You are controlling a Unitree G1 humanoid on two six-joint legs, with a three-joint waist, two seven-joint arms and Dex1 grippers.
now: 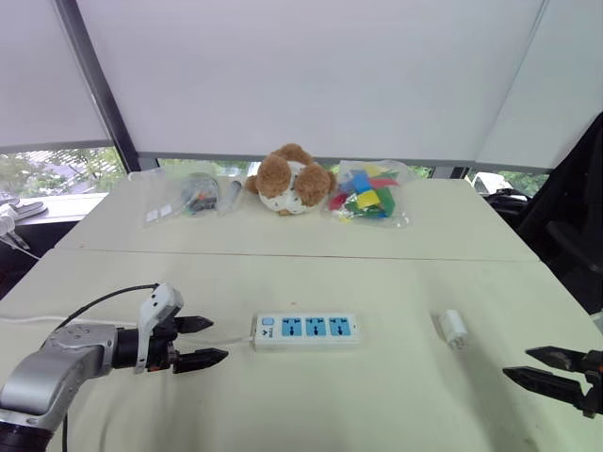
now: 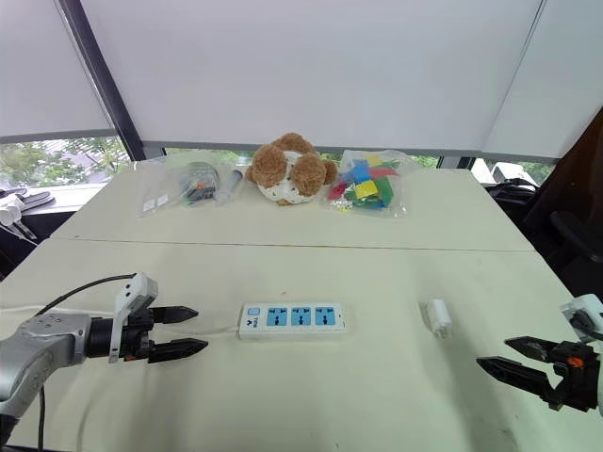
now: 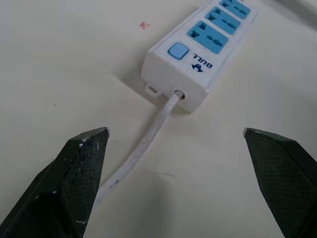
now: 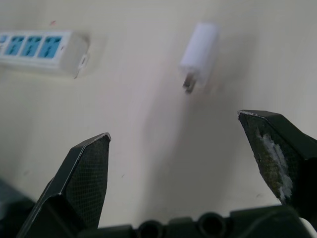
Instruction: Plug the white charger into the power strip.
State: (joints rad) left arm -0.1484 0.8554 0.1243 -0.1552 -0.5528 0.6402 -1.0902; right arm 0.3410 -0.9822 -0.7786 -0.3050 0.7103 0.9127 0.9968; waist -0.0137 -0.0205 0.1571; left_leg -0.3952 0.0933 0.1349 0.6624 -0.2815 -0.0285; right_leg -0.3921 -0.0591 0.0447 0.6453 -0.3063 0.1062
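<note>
Both grippers are nearest, spread wide and holding nothing: the left end effector (image 1: 203,341) just beside the cable (image 3: 148,136) end of the power strip (image 1: 306,330), the right end effector (image 1: 518,363) near the table's (image 1: 377,400) right edge. Nothing looks done yet: the white charger (image 1: 454,328) lies loose (prongs toward the right arm), apart from the strip. Bare table surrounds both; a plush toy (image 1: 290,179) sits far back.

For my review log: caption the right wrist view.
Open right gripper faces the white charger lying on the table, apart from the power strip.
</note>
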